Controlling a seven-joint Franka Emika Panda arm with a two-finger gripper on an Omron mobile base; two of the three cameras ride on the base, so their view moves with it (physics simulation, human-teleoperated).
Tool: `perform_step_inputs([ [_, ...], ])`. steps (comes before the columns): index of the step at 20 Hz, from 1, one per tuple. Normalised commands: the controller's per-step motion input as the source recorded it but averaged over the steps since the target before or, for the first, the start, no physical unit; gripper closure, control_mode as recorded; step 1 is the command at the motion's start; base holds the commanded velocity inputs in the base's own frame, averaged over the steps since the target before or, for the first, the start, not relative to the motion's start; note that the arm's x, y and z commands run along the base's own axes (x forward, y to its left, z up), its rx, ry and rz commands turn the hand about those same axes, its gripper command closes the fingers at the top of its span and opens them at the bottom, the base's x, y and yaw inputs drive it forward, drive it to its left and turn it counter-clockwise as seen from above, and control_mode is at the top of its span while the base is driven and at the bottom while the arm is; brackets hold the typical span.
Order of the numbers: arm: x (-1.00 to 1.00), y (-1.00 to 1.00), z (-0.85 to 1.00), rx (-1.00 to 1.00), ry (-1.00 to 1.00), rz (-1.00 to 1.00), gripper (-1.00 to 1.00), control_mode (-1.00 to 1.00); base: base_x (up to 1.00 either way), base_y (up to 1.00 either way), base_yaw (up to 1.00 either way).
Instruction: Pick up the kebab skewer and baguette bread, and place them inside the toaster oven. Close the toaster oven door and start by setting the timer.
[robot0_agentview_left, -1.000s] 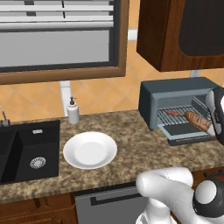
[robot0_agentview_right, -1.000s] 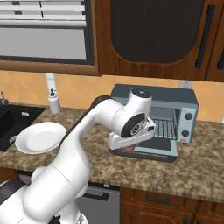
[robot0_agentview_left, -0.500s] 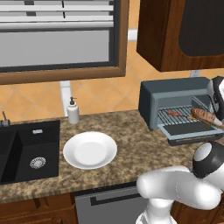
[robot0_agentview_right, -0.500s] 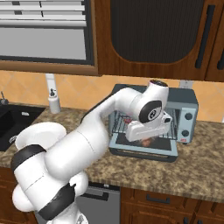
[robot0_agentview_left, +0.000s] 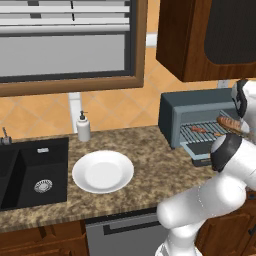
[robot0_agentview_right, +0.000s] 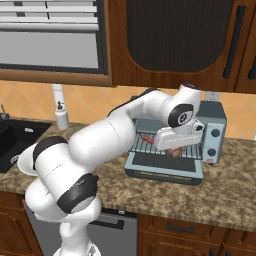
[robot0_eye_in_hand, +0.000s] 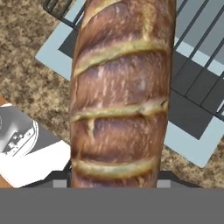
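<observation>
- Baguette bread (robot0_eye_in_hand: 120, 96) is clamped in your gripper (robot0_agentview_right: 176, 145), held in front of the mouth of the toaster oven (robot0_agentview_left: 196, 116); the hand view has the loaf running from 6 to 12 o'clock, hiding the fingertips.
- Kebab skewer (robot0_agentview_left: 199, 129) already lies on the wire rack (robot0_agentview_left: 205, 132), toward its 9 o'clock side in the left base view.
- You are on the second placement, judging by the skewer inside and the loaf in hand. Next, I'd say, carry the loaf further in, set it on the free rack at 3 o'clock of the skewer, then part the jaws.
- Toaster oven door (robot0_agentview_right: 164, 167) lies folded down flat, so closing it and setting the timer are not yet done.
- Right base view gives you the two knobs (robot0_agentview_right: 215, 133) at the oven's 3 o'clock edge; the left base view gives the bare white plate (robot0_agentview_left: 103, 171) on the counter (robot0_agentview_left: 145, 155).
</observation>
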Motion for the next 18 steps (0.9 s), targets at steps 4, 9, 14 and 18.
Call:
perform_step_inputs([
  [4,0.03,-0.08,-0.29,0.03,-0.09,0.0,1.0,-1.0,0.0,0.0,0.0],
  [9,0.18,0.0,-0.44,0.01,-0.13,0.0,1.0,-1.0,0.0,0.0,0.0],
  [14,0.43,-0.08,-0.1,-0.01,0.0,-0.03,1.0,-1.0,0.0,0.0,0.0],
  [18,0.24,-0.09,-0.18,0.0,-0.02,-0.02,1.0,-1.0,0.0,0.0,0.0],
])
